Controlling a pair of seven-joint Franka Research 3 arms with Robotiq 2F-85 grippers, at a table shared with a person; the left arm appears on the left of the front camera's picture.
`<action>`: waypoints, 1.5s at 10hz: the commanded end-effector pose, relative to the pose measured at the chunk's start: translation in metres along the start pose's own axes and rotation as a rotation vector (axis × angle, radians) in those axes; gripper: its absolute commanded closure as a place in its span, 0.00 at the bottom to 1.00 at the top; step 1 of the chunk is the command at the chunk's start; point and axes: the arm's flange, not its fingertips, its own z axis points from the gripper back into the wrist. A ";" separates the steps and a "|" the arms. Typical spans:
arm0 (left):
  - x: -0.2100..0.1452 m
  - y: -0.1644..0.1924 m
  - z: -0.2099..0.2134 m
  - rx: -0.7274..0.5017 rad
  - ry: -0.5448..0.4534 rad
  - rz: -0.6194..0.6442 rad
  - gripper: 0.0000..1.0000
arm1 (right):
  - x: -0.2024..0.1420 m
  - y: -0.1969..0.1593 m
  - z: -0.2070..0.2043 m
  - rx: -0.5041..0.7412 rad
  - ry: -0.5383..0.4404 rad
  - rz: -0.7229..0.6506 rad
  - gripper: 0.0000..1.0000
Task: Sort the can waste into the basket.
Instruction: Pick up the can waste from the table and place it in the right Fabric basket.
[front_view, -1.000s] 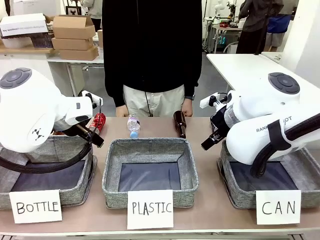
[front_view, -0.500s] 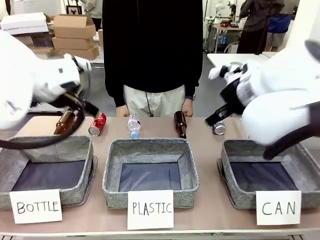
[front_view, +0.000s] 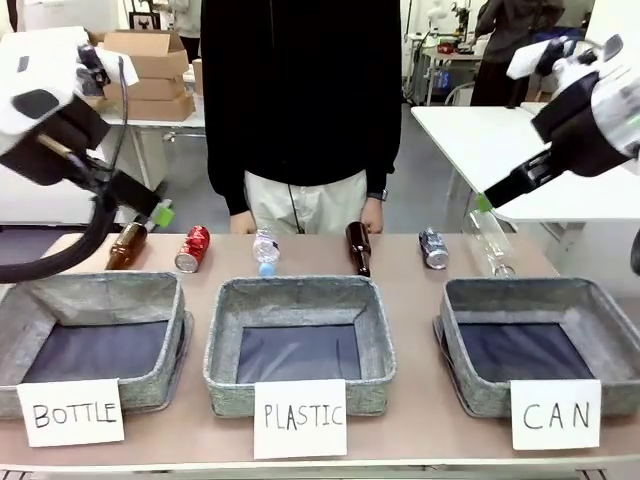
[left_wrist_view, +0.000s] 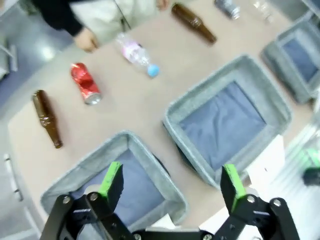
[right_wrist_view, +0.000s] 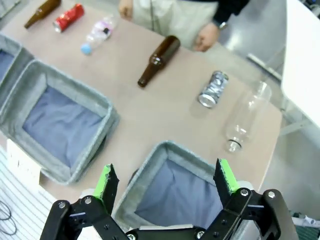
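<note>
Now that both arms have lifted clear, we see left claw (left_wrist_view: 171, 169) and right claw (right_wrist_view: 165, 167) gaping empty, red can (front_view: 193, 248) and grey can (front_view: 433, 247) untouched, basket (front_view: 536, 290) unfilled.

Left gripper (front_view: 157, 209) and right gripper (front_view: 488, 200) both up high, jaws wide open, nothing held, tilted down and inward.

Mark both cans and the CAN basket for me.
red can (front_view: 194, 249), front view, middle of its side.
silver can (front_view: 434, 248), front view, middle of its body.
CAN basket (front_view: 530, 288), front view, far rim.
</note>
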 end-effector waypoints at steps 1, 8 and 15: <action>-0.003 -0.009 0.002 -0.026 0.021 -0.033 0.00 | -0.002 -0.003 0.008 -0.010 -0.004 -0.008 0.00; -0.110 0.164 -0.001 -1.138 -0.456 1.099 0.00 | -0.094 -0.157 0.006 0.921 -0.051 -1.385 0.00; -0.122 0.196 0.004 -1.072 -0.401 0.898 0.00 | -0.126 -0.181 0.004 0.878 0.006 -1.117 0.00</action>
